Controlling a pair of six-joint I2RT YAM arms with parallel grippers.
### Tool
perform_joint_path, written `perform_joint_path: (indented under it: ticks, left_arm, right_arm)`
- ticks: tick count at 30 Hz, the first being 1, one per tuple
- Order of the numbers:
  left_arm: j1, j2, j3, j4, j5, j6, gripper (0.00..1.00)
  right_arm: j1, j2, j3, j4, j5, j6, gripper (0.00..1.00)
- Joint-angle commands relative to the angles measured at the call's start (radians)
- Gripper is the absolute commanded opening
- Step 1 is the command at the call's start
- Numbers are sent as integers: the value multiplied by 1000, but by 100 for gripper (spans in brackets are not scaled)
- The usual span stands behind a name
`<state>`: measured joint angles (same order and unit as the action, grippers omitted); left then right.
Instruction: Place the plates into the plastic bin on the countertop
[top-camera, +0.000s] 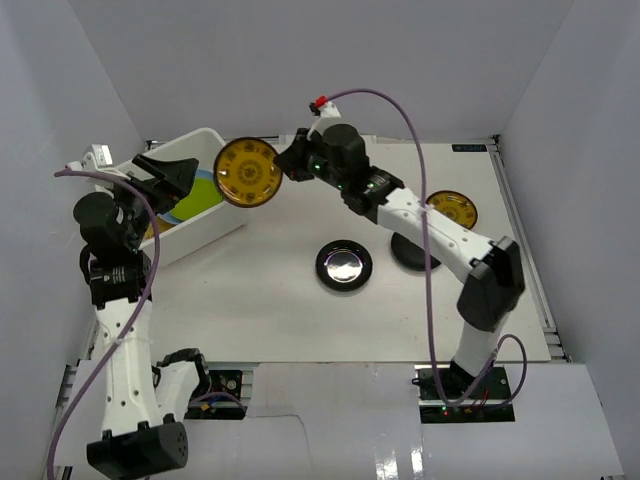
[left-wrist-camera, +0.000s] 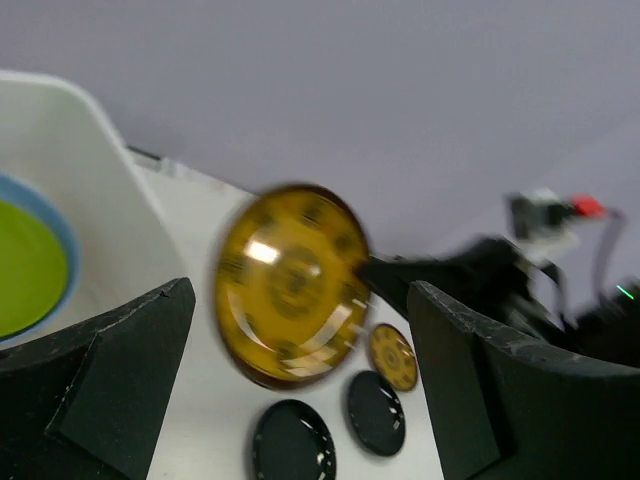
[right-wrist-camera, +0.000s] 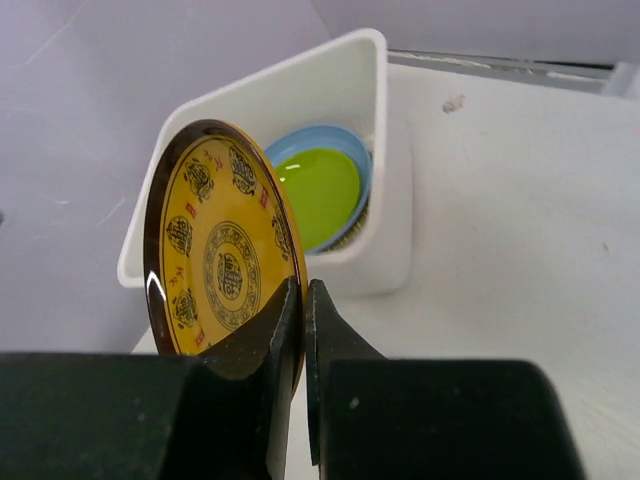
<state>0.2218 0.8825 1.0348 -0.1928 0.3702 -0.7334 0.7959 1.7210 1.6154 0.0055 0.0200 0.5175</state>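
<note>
Left claw (top-camera: 172, 172): spread wide, empty, at the bin (top-camera: 215, 140). Gold plate (top-camera: 248, 172): edge-up just beside the bin, right claw (right-wrist-camera: 303, 300) pinching its rim. Judged stiff, glossy, slippery, breakable; the rim is the sound hold.

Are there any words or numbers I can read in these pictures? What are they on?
No text reads clearly.
Gold-patterned plate in the right gripper: dark character-like signs, not readable.
Small dark label at the far edge of the countertop: too small to read.
</note>
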Motion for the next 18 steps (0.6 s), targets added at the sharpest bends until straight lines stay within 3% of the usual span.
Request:
perform_joint_path:
  ticks: [1, 5, 8, 11, 18]
  left_arm:
    - [-32, -33, 4, 52, 226, -21, 98]
    - [-96, -30, 83, 37, 340, -6, 98]
    - [-114, -2, 178, -13, 351, 40, 98]
    - [-140, 25, 237, -13, 391, 31, 98]
    - [-145, 30, 137, 39, 386, 12, 98]
  right_arm:
    - [25, 186, 231, 56, 41, -48, 8]
    - [45, 428, 615, 33, 77, -51, 8]
    - [54, 598, 765, 97, 81, -19, 8]
    - [80, 681, 796, 247, 128, -14, 8]
    - [158, 828, 851, 428, 241, -131, 8]
